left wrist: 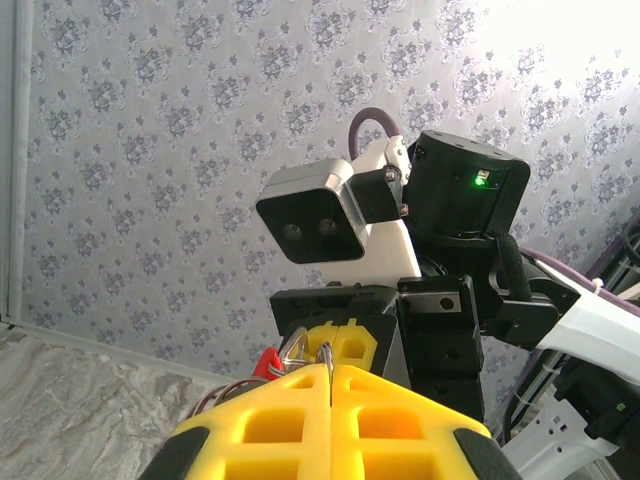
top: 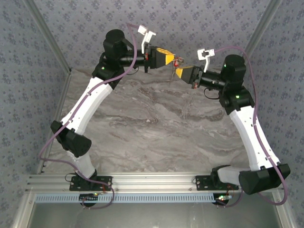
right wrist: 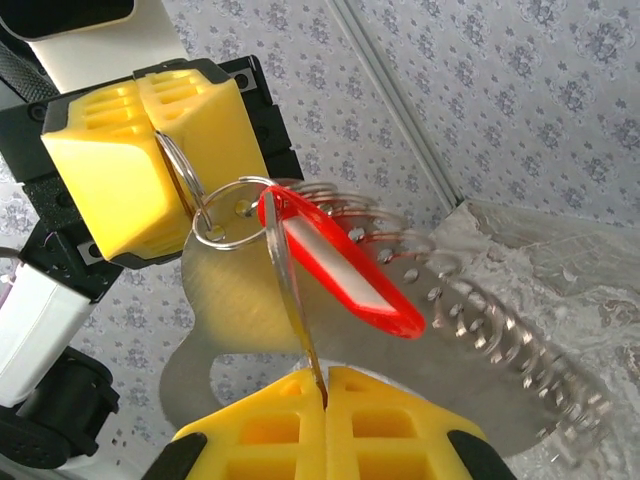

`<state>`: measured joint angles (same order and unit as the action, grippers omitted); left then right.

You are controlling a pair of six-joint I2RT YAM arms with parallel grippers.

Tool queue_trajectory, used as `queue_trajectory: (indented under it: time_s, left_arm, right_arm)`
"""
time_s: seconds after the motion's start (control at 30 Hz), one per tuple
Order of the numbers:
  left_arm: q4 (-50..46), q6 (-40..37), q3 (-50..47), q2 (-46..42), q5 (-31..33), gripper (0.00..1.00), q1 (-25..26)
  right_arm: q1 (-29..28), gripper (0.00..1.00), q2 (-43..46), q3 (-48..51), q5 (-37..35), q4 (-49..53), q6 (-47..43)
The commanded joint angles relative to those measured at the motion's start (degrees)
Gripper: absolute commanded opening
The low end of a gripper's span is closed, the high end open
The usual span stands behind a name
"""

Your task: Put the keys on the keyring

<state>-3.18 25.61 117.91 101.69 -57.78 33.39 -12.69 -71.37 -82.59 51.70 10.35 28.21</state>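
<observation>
Both arms are raised over the far side of the table, tips almost touching. My left gripper (top: 172,58) (left wrist: 331,368) (right wrist: 165,150) is shut on the keyring (right wrist: 176,165) (left wrist: 328,352), a silver ring poking out between its yellow fingers. A smaller wire loop (right wrist: 235,212) hangs from it with a red key tag (right wrist: 340,265) (top: 178,60) (left wrist: 268,362) and a broad flat silver blade (right wrist: 230,300). My right gripper (top: 178,71) (right wrist: 325,372) is shut on a thin metal piece (right wrist: 295,300) seen edge-on. That piece looks like a key, not a ring.
The marble table (top: 152,128) lies well below the grippers, with patterned walls on the far and side edges. An aluminium rail (top: 156,183) runs along the near edge. The right arm's wrist camera (left wrist: 310,225) sits close above the left fingers.
</observation>
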Motion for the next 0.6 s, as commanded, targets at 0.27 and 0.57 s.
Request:
queue_trajectory:
  time_s: [0.27, 0.57]
  left_arm:
    - [0.98, -1.3, 0.57, -2.11, -1.58, 0.0, -0.35]
    - [1.06, -1.17, 0.66, -1.76, -1.73, 0.0, -0.27]
  right_arm:
    - [1.31, 0.0, -0.05, -6.27, 0.37, 3.12, -1.41]
    - [0.21, 0.0, -2.84, -11.46, 1.16, 3.8, -2.01]
